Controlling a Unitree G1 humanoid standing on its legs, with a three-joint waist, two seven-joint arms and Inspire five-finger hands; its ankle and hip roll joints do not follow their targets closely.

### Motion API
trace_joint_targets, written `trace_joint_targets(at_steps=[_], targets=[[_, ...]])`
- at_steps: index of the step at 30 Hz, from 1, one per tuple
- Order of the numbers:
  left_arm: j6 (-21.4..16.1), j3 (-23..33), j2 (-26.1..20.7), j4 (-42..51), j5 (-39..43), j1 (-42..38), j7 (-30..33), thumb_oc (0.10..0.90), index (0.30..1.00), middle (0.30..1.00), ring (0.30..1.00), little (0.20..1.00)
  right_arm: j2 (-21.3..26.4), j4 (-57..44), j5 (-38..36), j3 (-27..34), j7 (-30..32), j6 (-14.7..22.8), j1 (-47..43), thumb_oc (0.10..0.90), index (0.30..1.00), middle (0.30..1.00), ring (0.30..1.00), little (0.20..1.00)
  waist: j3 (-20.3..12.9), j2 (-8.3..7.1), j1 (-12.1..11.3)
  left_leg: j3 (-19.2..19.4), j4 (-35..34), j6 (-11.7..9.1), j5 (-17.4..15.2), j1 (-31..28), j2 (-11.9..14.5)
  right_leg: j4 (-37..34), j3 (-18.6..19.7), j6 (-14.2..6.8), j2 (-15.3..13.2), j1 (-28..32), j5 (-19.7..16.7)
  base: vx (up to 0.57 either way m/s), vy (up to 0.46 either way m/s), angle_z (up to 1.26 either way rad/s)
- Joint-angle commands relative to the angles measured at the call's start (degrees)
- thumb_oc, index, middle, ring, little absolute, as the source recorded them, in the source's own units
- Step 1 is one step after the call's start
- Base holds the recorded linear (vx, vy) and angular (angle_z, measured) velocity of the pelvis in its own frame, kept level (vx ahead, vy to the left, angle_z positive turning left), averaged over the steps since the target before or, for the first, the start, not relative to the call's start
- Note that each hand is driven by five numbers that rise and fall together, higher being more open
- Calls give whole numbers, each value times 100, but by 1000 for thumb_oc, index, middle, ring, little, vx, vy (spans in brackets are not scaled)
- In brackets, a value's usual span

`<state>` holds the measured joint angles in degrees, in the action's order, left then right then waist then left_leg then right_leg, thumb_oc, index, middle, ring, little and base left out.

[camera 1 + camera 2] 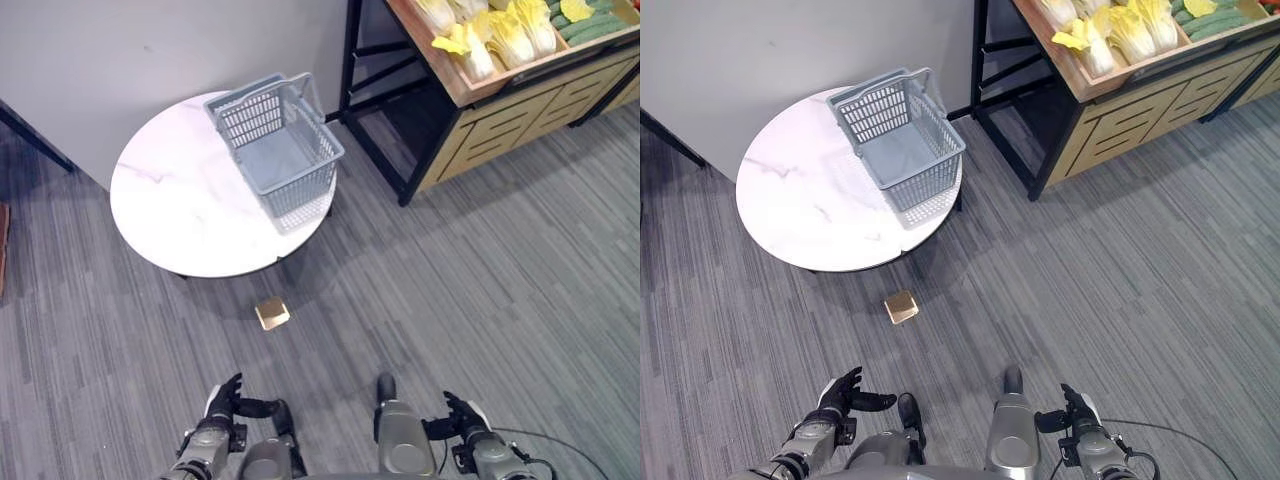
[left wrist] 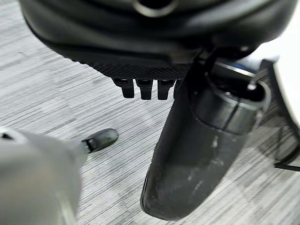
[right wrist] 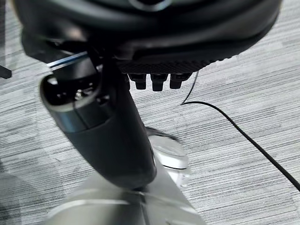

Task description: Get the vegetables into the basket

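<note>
Vegetables (image 1: 505, 35) sit up on the wooden shelf (image 1: 520, 105) in the far right corner: pale yellow-white cabbages packed side by side in an open tray, with green cucumbers (image 1: 592, 25) in the next section further right. None of them is in a hand or in the basket.

Grey plastic basket (image 1: 277, 155) stands upright on the round white marble table (image 1: 170, 205), over on the table's right side, nearest the shelf. Its handle lies folded back along the far rim, and nothing lies inside. Table and shelf are close neighbours, with the shelf's black frame (image 1: 372, 120) between them.

On the grey carpet (image 1: 480, 290), just in front of the table, lies a small gold-coloured block (image 1: 272, 313), apart from everything else.

Both hands hang low, near the robot, well away from table and shelf. Left hand (image 1: 222, 403) is at the lower left, its fingers loosely extended and the thumb pointing inward, grasping nothing. Right hand (image 1: 463, 414) is at the lower right, likewise relaxed and empty. Each wrist view looks down past its own dark palm, short fingertips (image 2: 140, 89) in a row, to bare carpet beyond.
</note>
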<state>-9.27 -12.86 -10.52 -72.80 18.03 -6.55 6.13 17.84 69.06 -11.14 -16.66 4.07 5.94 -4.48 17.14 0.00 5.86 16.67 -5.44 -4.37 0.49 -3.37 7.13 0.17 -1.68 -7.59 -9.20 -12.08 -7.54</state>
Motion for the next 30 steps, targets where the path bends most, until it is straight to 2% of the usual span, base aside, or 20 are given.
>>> trace_joint_targets(at_steps=[1, 4, 6, 8, 9, 10, 13, 15, 16, 17, 18, 19, 20, 21, 22, 23, 26, 27, 28, 30], targets=[[-178, 45, -56, 66, -142, -64, -50, 900, 1000, 1000, 1000, 1000, -103, -209, 28, -174, -82, 152, 83, 900, 1000, 1000, 1000, 1000, 106, -134, 217, -214, 412, 88, -676, -455, -373, -18, 348, -346, -41, -266, 136, 283, -141, 20], [-162, 31, 17, 54, -168, 19, -100, 900, 1000, 1000, 1000, 1000, -35, -213, 108, -206, -125, 127, 208, 900, 1000, 1000, 1000, 1000, 56, -90, 236, -434, 538, 29, -811, -642, -359, 196, 342, -254, -41, -157, 116, 228, -204, 29], [-152, 88, 65, -37, -140, 9, -58, 900, 1000, 1000, 1000, 1000, 45, -200, 178, -234, -137, 128, 194, 900, 1000, 1000, 1000, 1000, 5, -34, 254, -511, 662, -52, -751, -651, -254, 334, 245, -147, 36, -91, 190, 176, -257, 50], [-146, 124, 116, -25, -35, 43, -100, 900, 1000, 1000, 1000, 1000, 172, -195, 197, -206, -142, 139, 216, 900, 1000, 1000, 1000, 1000, -47, 74, 266, -619, 971, -212, -453, -586, -52, 572, 95, 52, 178, 37, 480, 183, -291, 44], [-146, 124, 117, -25, -34, 44, -99, 900, 1000, 1000, 1000, 1000, 174, -196, 196, -206, -142, 139, 217, 900, 1000, 1000, 1000, 1000, -47, 79, 277, -631, 979, -218, -456, -580, -44, 578, 82, 57, 180, 40, 487, 134, -237, 39], [-171, 77, 147, 64, -6, 31, -65, 900, 1000, 1000, 1000, 1000, 222, -212, 174, -175, -121, 154, 205, 900, 1000, 1000, 1000, 1000, -28, 120, 248, -679, 1220, -317, -170, -474, -2, 622, 30, 133, 228, 119, 573, 82, -198, 30], [-187, 84, 136, 128, 146, -41, -50, 900, 1000, 1000, 1000, 1000, 342, -243, 88, -91, -103, 190, 206, 900, 1000, 1000, 1000, 1000, 79, 23, 234, -881, 2384, -480, 333, 96, 5, 647, -43, 353, 208, 371, 779, 106, -237, 17], [-201, 51, 132, 202, 196, -55, -68, 900, 1000, 1000, 1000, 1000, 380, -234, 84, -72, -95, 198, 227, 900, 1000, 1000, 1000, 1000, 134, -5, 215, -942, 2635, -489, 404, 241, -8, 650, -45, 410, 200, 475, 851, 116, -154, 20], [-226, -45, 114, 330, 254, -73, -127, 900, 1000, 1000, 1000, 1000, 452, -189, 62, -8, -82, 192, 279, 900, 1000, 1000, 1000, 1000, 227, -40, 180, -917, 2859, -435, 474, 582, -17, 665, -64, 459, 114, 669, 982, 158, -106, 11], [-224, -54, 120, 315, 247, -81, -114, 900, 1000, 1000, 1000, 1000, 452, -141, 37, 34, -66, 186, 306, 900, 1000, 1000, 1000, 1000, 244, -31, 173, -816, 2699, -391, 429, 741, 26, 631, -81, 443, 72, 772, 1020, 324, -83, 18], [-230, -80, 130, 407, 269, -59, -68, 900, 1000, 1000, 1000, 1000, 458, -101, 20, 86, -53, 157, 365, 900, 1000, 1000, 1000, 1000, 241, 5, 114, -639, 2178, -302, 305, 990, 137, 535, -106, 387, 34, 943, 1109, 221, 25, 26], [-229, -82, 130, 409, 269, -56, -67, 900, 1000, 1000, 1000, 1000, 458, -102, 20, 87, -53, 156, 367, 900, 1000, 1000, 1000, 1000, 253, 1, 109, -633, 2177, -300, 299, 970, 134, 534, -103, 384, 30, 960, 1114, 275, 63, 38], [-235, -97, 127, 410, 251, -56, -60, 900, 1000, 1000, 1000, 1000, 444, -103, 49, 71, -30, 151, 377, 900, 1000, 1000, 1000, 1000, 241, 40, 86, -554, 1707, -279, 294, 1131, 223, 502, -107, 342, 33, 1000, 1181, 204, 90, 30], [-247, -109, 124, 466, 255, -14, -53, 900, 1000, 1000, 1000, 1000, 449, -118, 72, 51, -17, 152, 403, 900, 1000, 1000, 1000, 1000, 249, 78, 30, -567, 1316, -288, 381, 1153, 271, 505, -90, 305, 32, 1055, 1230, 445, 189, 21], [-241, -63, 134, 356, 218, 17, -41, 900, 1000, 1000, 1000, 1000, 402, -107, 122, 34, -2, 158, 424, 900, 1000, 1000, 1000, 1000, 224, 163, -53, -591, 644, -357, 795, 1320, 417, 465, -64, 244, 72, 1235, 1328, 485, 207, -8], [-239, 0, 145, 270, 219, 41, -19, 900, 1000, 1000, 1000, 1000, 381, -77, 142, 36, -7, 151, 430, 900, 1000, 1000, 1000, 1000, 196, 162, -112, -640, 392, -378, 894, 1352, 451, 443, -25, 208, 43, 1377, 1369, 395, 159, -15], [-230, 97, 149, 178, 267, 100, 28, 900, 1000, 1000, 1000, 1000, 332, -54, 147, 54, -24, 162, 438, 900, 1000, 1000, 1000, 1000, 156, 148, -141, -622, 352, -399, 940, 1324, 445, 410, 32, 162, 0, 1595, 1448, 263, 120, -30], [-211, 143, 130, 96, 256, 185, 14, 900, 1000, 1000, 1000, 1000, 268, -56, 138, 103, -8, 178, 487, 900, 1000, 1000, 1000, 1000, -10, 158, -117, -420, 197, -348, 880, 1119, 404, 415, 154, 85, -46, 1720, 1510, 453, 225, -32], [-212, 142, 129, 97, 255, 187, 15, 900, 1000, 1000, 1000, 1000, 268, -58, 138, 104, -8, 178, 489, 900, 1000, 1000, 1000, 1000, -7, 152, -125, -410, 191, -347, 880, 1107, 400, 415, 162, 83, -52, 1724, 1512, 509, 392, -46], [-193, 98, 94, 28, 56, 152, -32, 900, 1000, 1000, 1000, 1000, 217, -123, 172, 106, -7, 165, 491, 900, 1000, 1000, 1000, 1000, -100, 36, -47, -129, 338, -201, 677, 971, 184, 484, 407, -70, -302, 1702, 1366, 340, 345, -54]])
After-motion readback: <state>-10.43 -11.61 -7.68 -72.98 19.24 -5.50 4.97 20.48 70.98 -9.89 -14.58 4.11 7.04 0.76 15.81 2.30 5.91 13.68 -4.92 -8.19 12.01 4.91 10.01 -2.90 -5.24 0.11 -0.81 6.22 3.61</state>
